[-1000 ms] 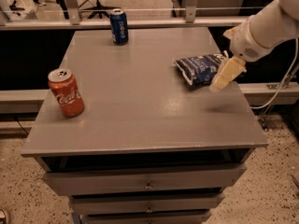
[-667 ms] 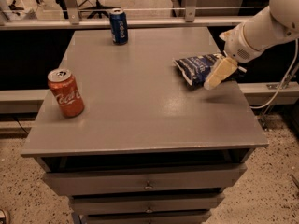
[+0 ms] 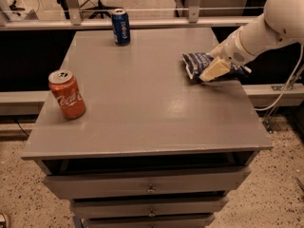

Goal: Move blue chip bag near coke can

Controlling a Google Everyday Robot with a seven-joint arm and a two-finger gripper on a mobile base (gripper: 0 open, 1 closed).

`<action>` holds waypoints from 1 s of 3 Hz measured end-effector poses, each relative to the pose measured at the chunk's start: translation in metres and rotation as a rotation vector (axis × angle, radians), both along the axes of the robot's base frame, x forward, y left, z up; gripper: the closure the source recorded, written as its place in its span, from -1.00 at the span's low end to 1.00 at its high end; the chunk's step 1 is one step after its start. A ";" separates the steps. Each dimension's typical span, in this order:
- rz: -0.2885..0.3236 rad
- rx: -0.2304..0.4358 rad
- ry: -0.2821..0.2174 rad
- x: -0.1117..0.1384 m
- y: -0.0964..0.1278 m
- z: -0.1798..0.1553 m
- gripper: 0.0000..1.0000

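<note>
The blue chip bag [image 3: 195,62] lies flat on the grey cabinet top [image 3: 142,103] near its right edge. My gripper [image 3: 214,70] comes in from the right on a white arm and sits right at the bag's near right side, overlapping it. The coke can [image 3: 67,94] stands upright near the left front of the cabinet top, far from the bag.
A blue Pepsi can [image 3: 121,27] stands upright at the back of the top, left of centre. The cabinet has drawers [image 3: 151,188] below its front edge. A rail and window ledge run behind it, and an office chair base shows beyond.
My gripper has moved left and slightly down, from beside the bag's right end to over the bag. The bag has shifted slightly back and to the right; both cans have stayed put.
</note>
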State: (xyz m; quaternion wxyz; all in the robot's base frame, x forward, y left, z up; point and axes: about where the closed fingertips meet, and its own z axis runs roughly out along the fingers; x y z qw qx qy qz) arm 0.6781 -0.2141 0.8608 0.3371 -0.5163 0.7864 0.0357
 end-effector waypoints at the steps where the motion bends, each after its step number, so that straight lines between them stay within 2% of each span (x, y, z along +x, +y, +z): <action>1: -0.004 0.026 0.008 0.000 0.002 0.000 0.27; 2: 0.012 0.048 -0.006 -0.007 0.009 0.013 0.73; 3: 0.054 0.066 -0.038 -0.021 0.025 0.038 1.00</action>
